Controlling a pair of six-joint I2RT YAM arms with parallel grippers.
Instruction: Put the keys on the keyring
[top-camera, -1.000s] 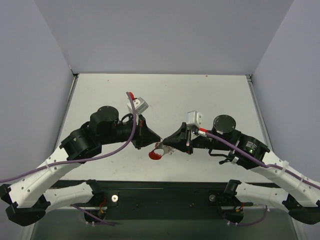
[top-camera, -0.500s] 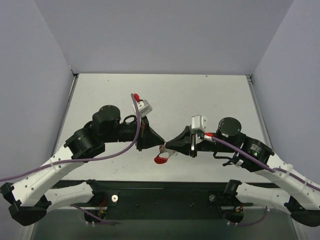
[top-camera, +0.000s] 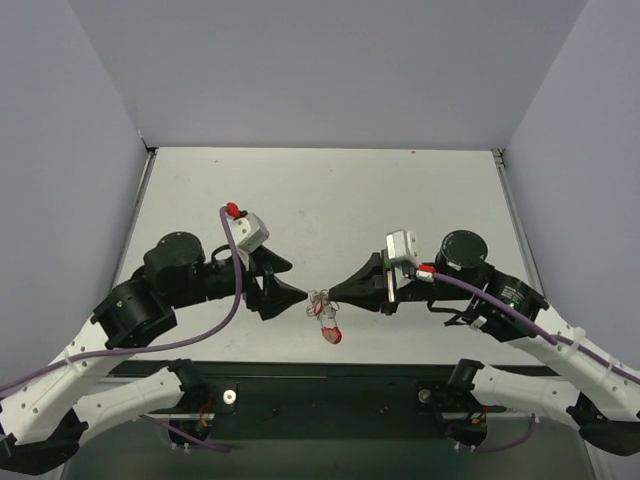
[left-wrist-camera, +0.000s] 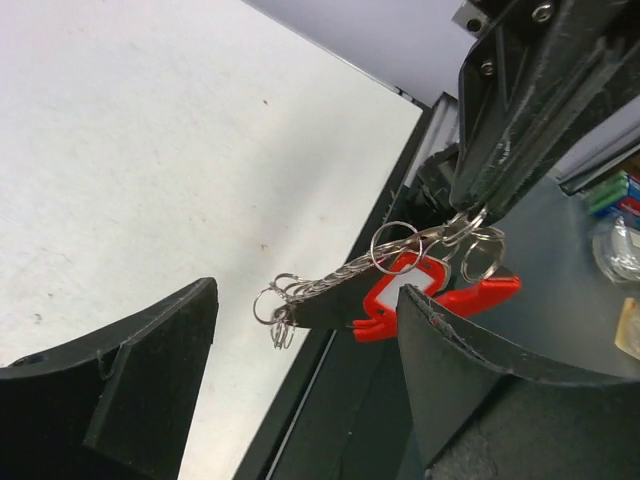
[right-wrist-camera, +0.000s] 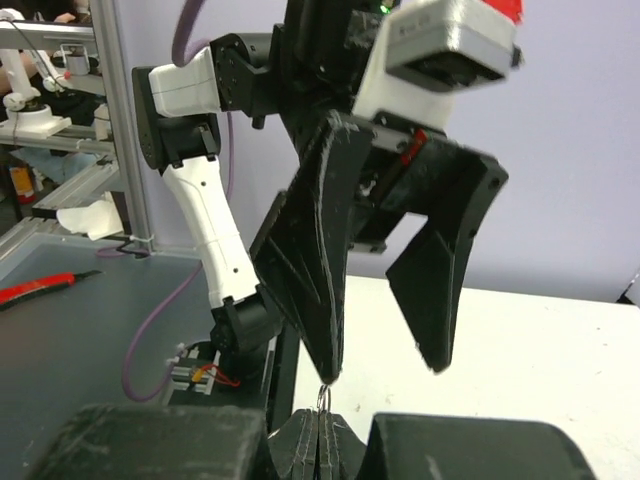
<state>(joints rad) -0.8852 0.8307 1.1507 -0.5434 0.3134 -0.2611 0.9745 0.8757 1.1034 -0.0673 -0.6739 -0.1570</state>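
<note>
Two grippers face each other tip to tip over the near edge of the table, and I watch the small gap between them. My right gripper has its fingers pressed together on one of the thin silver rings; from its own wrist camera I see only a sliver of wire poking out between the closed tips. The keyring hangs from that pinch, clear of the table surface, with the red clip dangling lowest in the overhead view. My left gripper stands with its fingers well apart, both short of the bunch, and touches nothing that I can see. Through the left wrist camera the chain of rings stretches across the gap, and the red clip sits just behind the right-hand finger. A red frame with a pale centre shows there against the clip. Whether that is the small tag, or a part of the clip itself, I cannot tell.
</note>
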